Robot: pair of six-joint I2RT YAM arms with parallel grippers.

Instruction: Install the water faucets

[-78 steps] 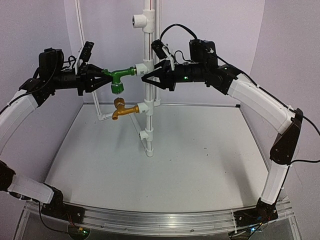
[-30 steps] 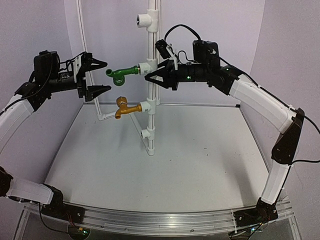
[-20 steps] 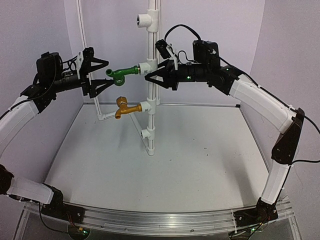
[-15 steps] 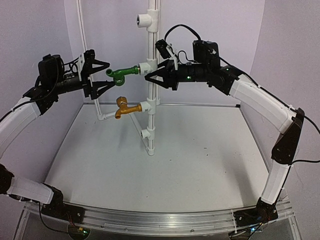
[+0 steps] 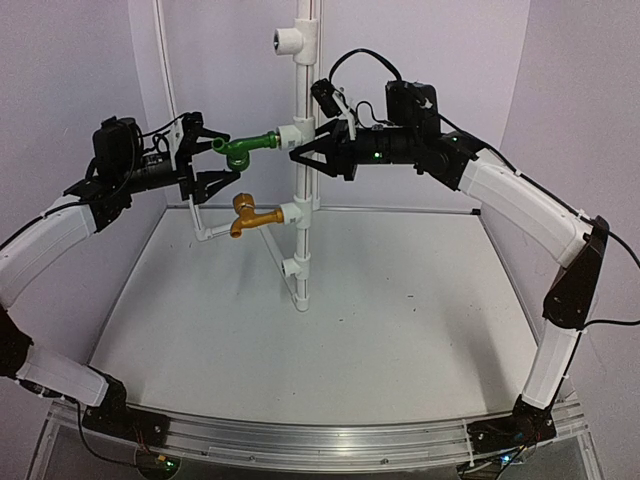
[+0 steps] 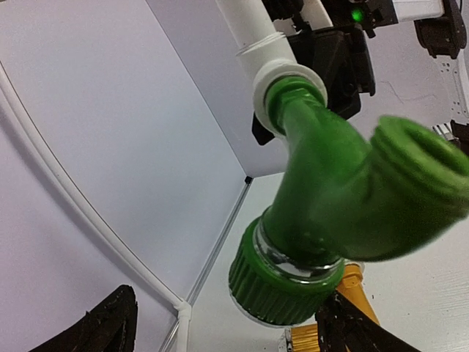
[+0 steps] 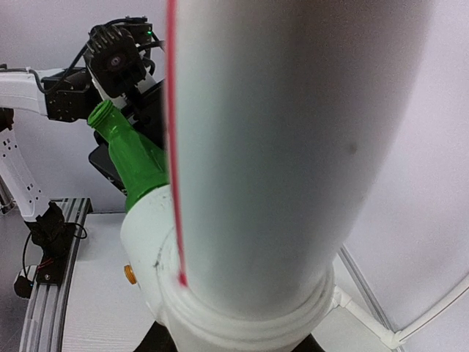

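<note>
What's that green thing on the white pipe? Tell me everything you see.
A glossy green faucet, plastic-looking, with a ribbed round handle, a shiny ring next to it and a ridged spout mouth. Its stem sits in a white fitting on the upright pipe; it juts sideways, above the brass faucet. The open left gripper straddles its free end; whether it touches is unclear.

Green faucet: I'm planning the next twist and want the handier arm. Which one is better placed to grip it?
Left. Its open tool straddles the green faucet at the handle end, one finger on either side. The right tool sits at the white pipe, on the side away from the faucet.
</note>
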